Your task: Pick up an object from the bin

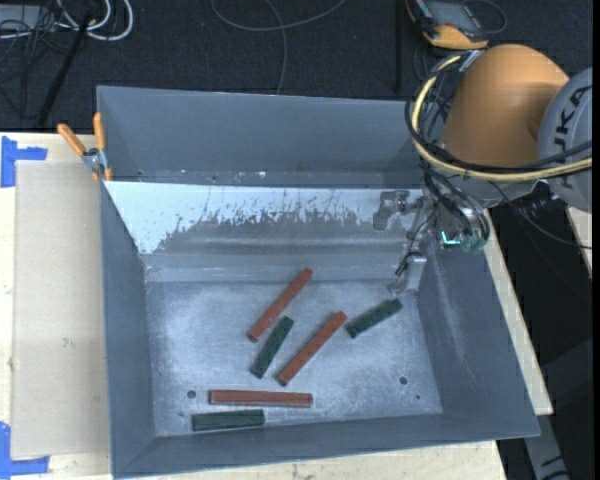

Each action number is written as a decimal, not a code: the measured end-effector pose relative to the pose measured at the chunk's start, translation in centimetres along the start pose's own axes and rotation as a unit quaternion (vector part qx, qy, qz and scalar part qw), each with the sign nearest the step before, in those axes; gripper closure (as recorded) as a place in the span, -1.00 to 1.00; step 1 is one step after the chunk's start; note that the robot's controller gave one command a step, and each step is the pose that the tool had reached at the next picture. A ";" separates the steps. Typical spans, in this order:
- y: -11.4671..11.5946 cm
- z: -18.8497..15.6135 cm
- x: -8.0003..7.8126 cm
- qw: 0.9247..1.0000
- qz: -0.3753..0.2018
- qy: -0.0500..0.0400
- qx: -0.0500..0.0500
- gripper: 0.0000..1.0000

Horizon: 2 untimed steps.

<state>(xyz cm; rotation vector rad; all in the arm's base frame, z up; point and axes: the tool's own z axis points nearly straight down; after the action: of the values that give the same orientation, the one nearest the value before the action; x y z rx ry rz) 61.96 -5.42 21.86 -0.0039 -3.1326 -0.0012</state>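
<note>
My gripper hangs at the bin's right side, near the back wall, its fingertips just above the bin floor with nothing between them. A short dark green stick lies just below and left of the fingertips, a little apart from them. Left of that lies a reddish-brown stick, slanted. A second dark green stick rests beside it.
Another reddish-brown stick lies slanted in the middle of the bin. Near the front wall a long reddish-brown stick and a dark green stick lie flat, side by side. The arm's orange cover and cables overhang the bin's right rim.
</note>
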 end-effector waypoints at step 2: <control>-3.0 15.2 2.7 0.998 -0.059 -0.002 0.000 -1.00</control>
<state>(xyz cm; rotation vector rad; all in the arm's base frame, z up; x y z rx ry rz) 59.11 -8.43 6.71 0.1806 -3.1313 -0.0012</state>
